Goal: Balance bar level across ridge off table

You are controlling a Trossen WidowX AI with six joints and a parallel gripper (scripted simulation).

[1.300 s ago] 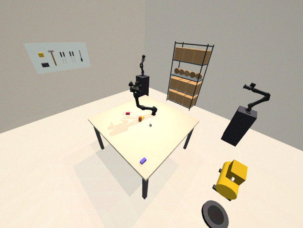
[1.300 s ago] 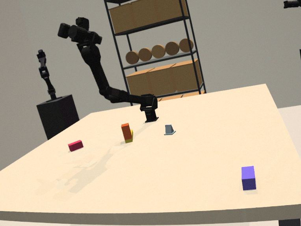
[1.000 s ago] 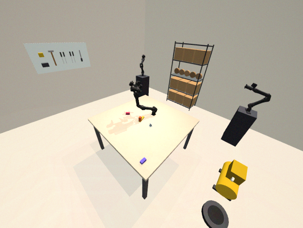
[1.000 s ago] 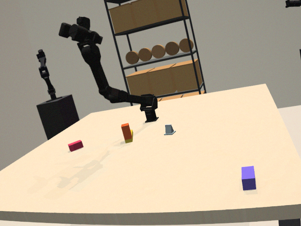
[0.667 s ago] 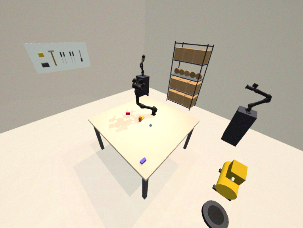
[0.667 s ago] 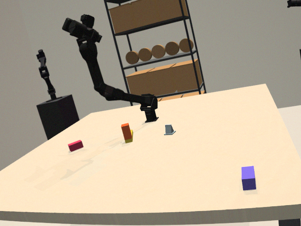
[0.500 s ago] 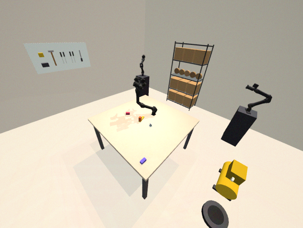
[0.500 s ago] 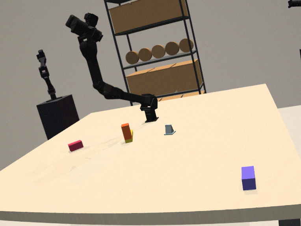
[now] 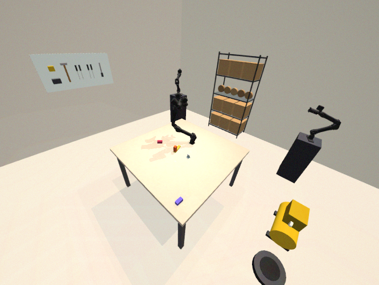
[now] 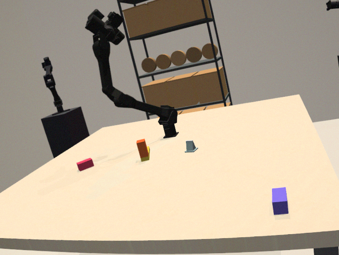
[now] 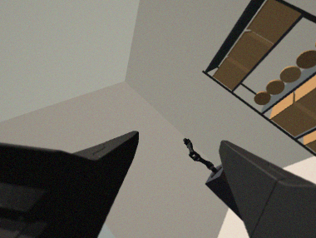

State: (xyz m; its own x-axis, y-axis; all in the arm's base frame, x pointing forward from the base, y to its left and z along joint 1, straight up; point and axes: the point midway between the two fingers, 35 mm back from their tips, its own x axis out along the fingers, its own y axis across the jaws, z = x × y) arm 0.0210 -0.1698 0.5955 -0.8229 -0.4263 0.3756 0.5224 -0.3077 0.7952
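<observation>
A yellow bar (image 9: 178,148) (image 10: 144,158) lies flat on the table (image 9: 205,171) (image 10: 191,197). An orange block (image 9: 175,148) (image 10: 142,148) stands upright at the bar's near end and looks to rest on it; it partly hides the bar. The small grey-blue ridge (image 9: 188,156) (image 10: 189,145) stands on its thin base plate, to the right of the bar, with nothing on it. My gripper (image 11: 178,141) is open and empty, raised high above the table and turned toward the walls. Neither the bar nor the ridge shows in the wrist view.
A red block (image 9: 159,141) (image 10: 85,164) lies left of the bar. A purple block (image 9: 178,200) (image 10: 280,201) lies near the table's front corner. My arm's base (image 9: 192,140) (image 10: 169,131) stands behind the bar and ridge. A shelf rack and other arms on pedestals stand beyond the table.
</observation>
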